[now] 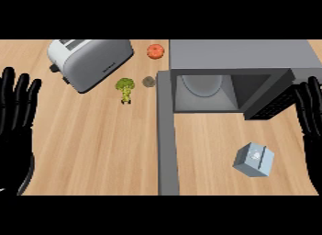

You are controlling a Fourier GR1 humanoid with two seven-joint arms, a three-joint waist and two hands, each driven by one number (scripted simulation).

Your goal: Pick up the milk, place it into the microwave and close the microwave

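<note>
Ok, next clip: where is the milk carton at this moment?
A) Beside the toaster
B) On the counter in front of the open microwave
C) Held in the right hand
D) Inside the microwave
B: the milk carton lies on the counter in front of the microwave, whose door stands open, and neither hand touches it.

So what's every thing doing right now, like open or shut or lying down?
Microwave: open, nothing inside but its plate.
Door: swung out wide.
Milk: on the counter, in front of the microwave, not held.
Toaster: lying on the counter, slots empty.
Broccoli: lying on the counter beside the toaster.
Tomato: resting by the microwave.
Left hand: open, fingers up.
Right hand: open, fingers up.
</note>
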